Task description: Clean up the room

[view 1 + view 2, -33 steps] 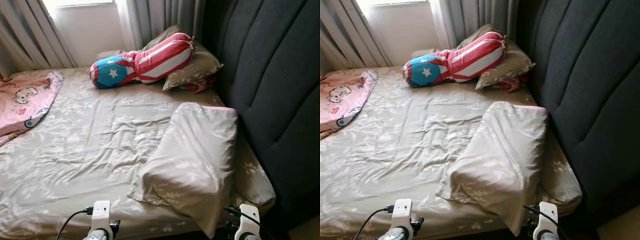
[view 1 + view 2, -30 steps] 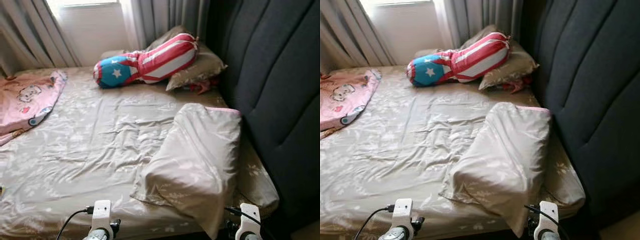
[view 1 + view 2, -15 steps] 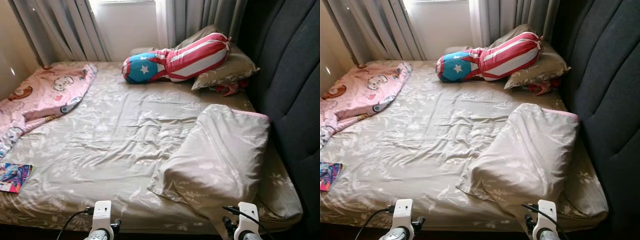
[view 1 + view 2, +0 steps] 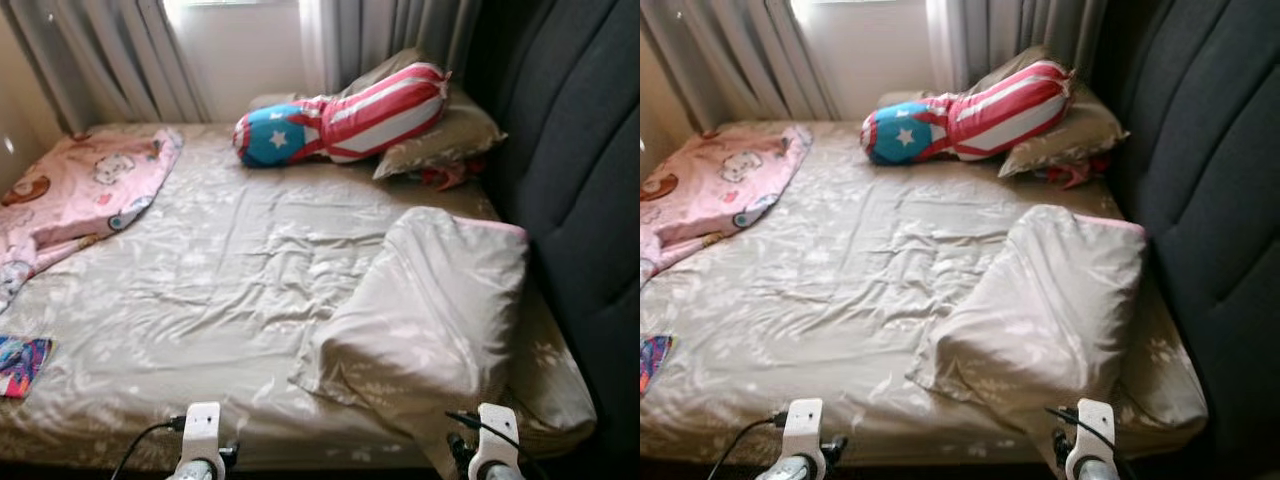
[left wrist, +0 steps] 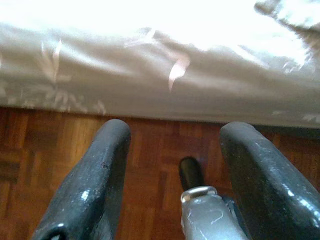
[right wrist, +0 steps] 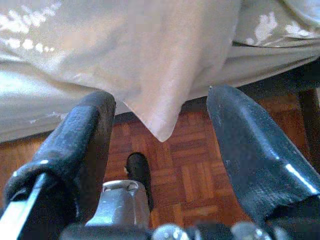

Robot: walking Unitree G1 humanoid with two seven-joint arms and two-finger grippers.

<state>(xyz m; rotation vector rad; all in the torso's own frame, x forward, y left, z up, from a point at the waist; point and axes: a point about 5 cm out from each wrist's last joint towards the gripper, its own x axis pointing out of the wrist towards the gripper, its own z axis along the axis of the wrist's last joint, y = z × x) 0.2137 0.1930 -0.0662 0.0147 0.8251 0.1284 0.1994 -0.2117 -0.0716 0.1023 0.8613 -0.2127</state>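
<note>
The bed [image 4: 200, 300] runs off the left edge of the head views, and the dark padded headboard [image 4: 580, 180] is cut off at the right. A small red thing [image 4: 445, 178] is half hidden beneath the far pillow [image 4: 440, 135]; what it is cannot be made out. The colourful booklet [image 4: 20, 365] at the bed's left edge is partly cropped. The sheet is beige with a pale leaf print, and it is creased across the middle. A large beige pillow [image 4: 430, 320] lies near the headboard, one corner hanging over the bed's near edge. A bolster with red and white stripes and a blue starred end [image 4: 340, 115] leans on the far pillow. A pink blanket [image 4: 70, 200] is bunched at the far left. Grey curtains [image 4: 120, 60] frame a bright window. The left end effector [image 5: 172, 180] hangs low beside the mattress, fingers spread wide and empty, over the wood parquet floor [image 5: 30, 150]. The right end effector [image 6: 160, 165] is likewise wide apart and holds nothing, the pillow's hanging corner just ahead of it.
</note>
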